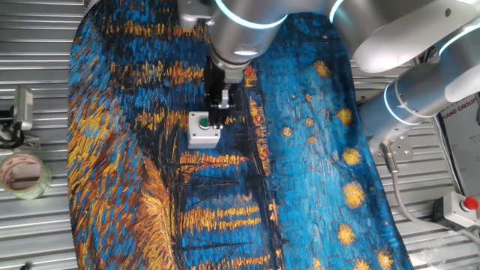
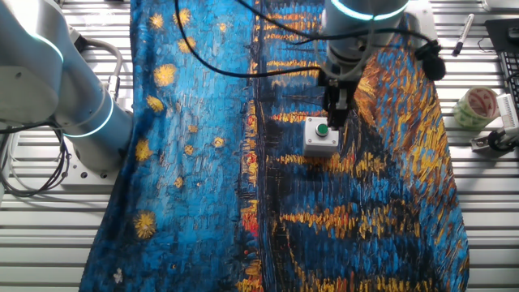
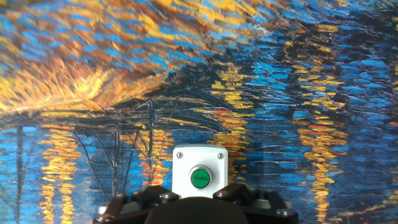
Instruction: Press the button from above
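The button (image 3: 199, 178) is seen in the top of its white box (image 1: 204, 129) on the cloth-covered bench (image 1: 315, 165). The end effector (image 1: 220, 111) is held just above and beside it; the fingers are mostly open. The tip should be centred over the green cap, then lowered straight down.

The arm (image 1: 247, 22) reaches down from above, its dark tool (image 1: 219, 112) pointing straight down, low over the table.

Opposed overhead views; close downward hand view
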`<act>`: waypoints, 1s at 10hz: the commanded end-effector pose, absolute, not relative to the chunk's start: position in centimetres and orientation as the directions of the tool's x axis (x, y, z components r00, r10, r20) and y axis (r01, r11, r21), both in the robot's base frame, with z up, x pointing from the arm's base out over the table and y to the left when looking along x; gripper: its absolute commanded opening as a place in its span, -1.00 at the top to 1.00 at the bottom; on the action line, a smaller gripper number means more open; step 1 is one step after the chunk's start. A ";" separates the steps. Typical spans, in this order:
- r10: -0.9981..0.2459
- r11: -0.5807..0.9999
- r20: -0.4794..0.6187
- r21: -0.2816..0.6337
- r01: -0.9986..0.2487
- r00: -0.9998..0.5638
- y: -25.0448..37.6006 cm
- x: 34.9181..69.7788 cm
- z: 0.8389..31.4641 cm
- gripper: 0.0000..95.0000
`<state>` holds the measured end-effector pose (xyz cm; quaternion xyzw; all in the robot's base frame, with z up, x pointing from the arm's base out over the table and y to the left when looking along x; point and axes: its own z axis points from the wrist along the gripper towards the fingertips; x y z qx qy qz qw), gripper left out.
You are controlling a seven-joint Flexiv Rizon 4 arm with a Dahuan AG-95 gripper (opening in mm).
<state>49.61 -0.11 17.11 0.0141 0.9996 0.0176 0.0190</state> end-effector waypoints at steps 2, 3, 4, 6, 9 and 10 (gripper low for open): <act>0.028 0.999 -0.031 0.031 0.027 -0.999 0.0 49.9 17.0 1.00; 0.029 0.999 -0.031 0.030 0.029 -0.999 0.0 49.9 17.0 1.00; 0.032 0.999 -0.031 0.029 0.031 -0.999 0.0 49.9 17.0 1.00; 0.031 0.999 -0.032 0.011 0.030 -0.999 0.0 49.8 17.0 1.00; 0.033 0.999 -0.032 0.009 0.032 -0.999 0.0 49.8 17.0 1.00; 0.033 0.999 -0.033 0.010 0.033 -0.999 0.0 49.8 17.0 1.00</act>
